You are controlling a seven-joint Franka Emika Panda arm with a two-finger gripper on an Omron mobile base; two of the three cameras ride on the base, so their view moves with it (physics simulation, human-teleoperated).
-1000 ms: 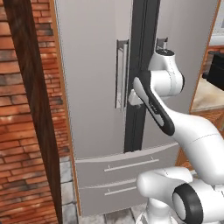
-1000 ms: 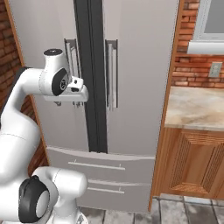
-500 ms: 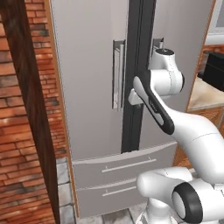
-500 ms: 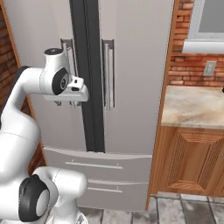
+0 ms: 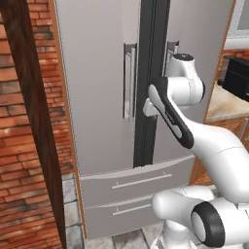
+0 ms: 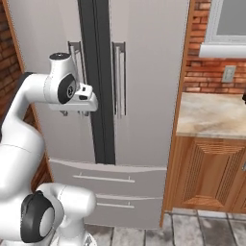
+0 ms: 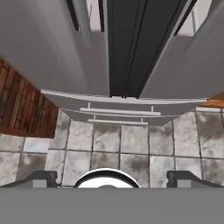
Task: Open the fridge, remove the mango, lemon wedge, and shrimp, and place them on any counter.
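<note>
The fridge (image 5: 97, 97) (image 6: 149, 72) (image 7: 52, 52) stands in front of me with both doors shut, so the mango, lemon wedge and shrimp are hidden inside it. My gripper (image 6: 73, 112) (image 7: 113, 176) hangs in front of the black centre seam, at the height of the bar handles (image 6: 119, 79), and points down at the two drawers (image 7: 116, 114). Its fingertips (image 7: 42, 176) are spread wide, so it is open and holds nothing. It touches neither handle. The beige counter (image 6: 216, 113) lies to the fridge's right.
A brick wall with a dark wooden post (image 5: 34, 121) closes in on the fridge's left. Brown cabinets (image 6: 211, 173) sit under the counter, and a black box-shaped appliance stands on it. Grey floor tiles (image 7: 131, 144) lie below.
Both base views have shifted a little with the base. The arm keeps the same pose before the seam. The fridge doors stay shut.
</note>
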